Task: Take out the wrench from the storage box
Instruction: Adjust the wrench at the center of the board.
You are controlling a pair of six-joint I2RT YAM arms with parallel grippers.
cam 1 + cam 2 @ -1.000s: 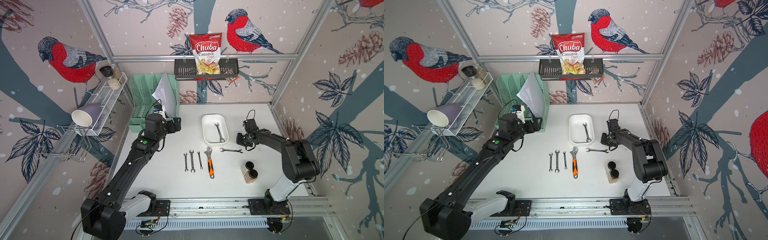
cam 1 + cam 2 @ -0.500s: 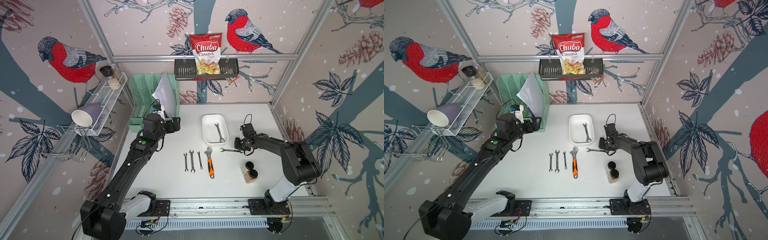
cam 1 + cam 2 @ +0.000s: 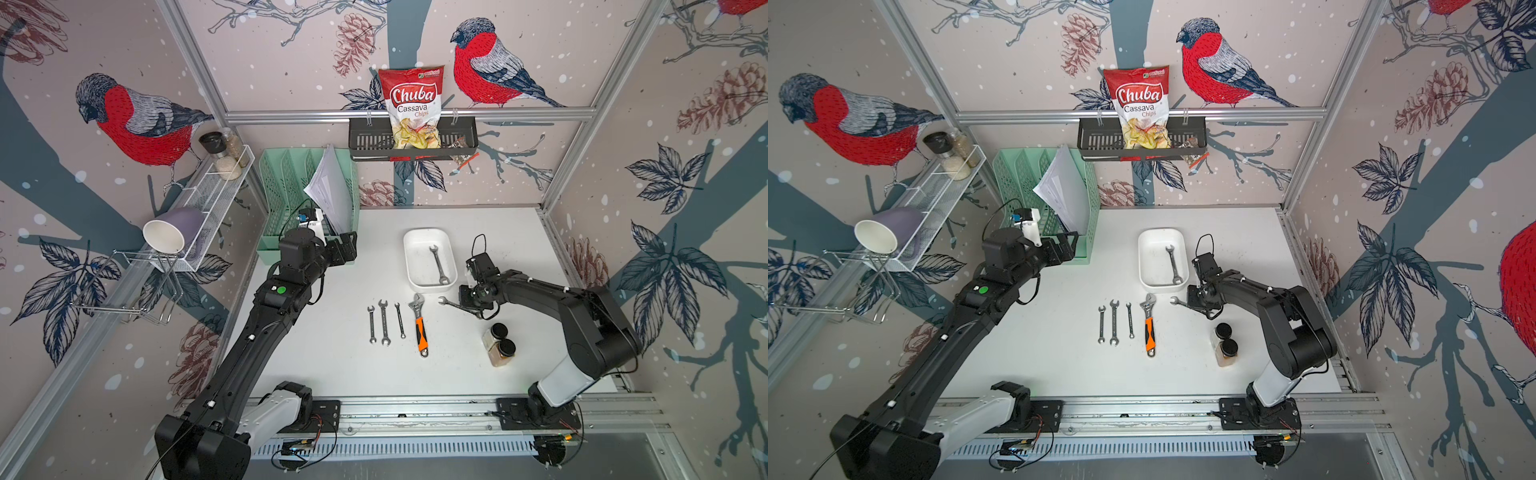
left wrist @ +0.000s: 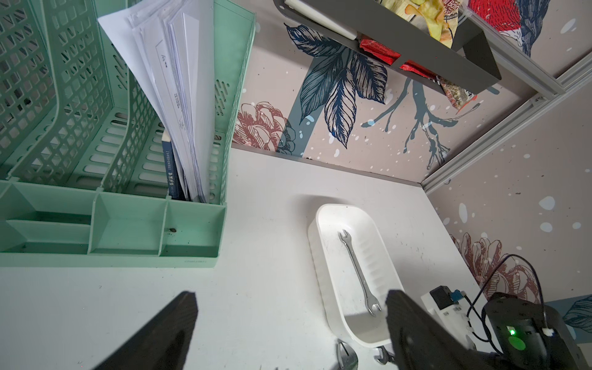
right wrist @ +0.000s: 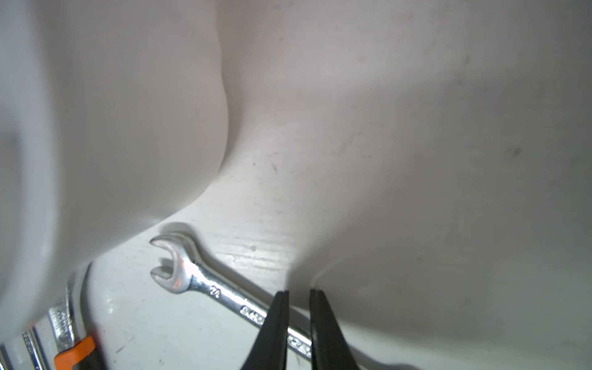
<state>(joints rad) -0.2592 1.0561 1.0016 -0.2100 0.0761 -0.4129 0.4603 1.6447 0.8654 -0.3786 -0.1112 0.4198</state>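
Storage box (image 3: 419,262) (image 3: 1152,262): shallow white plastic tub, rectangular, rounded corners, smooth walls; stands upright and open-topped on the white table (image 3: 332,374), right of centre, towards the back; long axis runs roughly front to back. In the left wrist view the box (image 4: 333,288) shows faint ribbing along one inner side. Wrench (image 3: 438,266) (image 3: 1173,266) (image 4: 358,272): slim silver double open-ended spanner; lies flat on the box floor, fully inside; set roughly lengthwise, slightly askew; far head about mid-floor, clear of the walls; near head close to the near right corner; whether it touches the wall there, cannot tell; shank straight.
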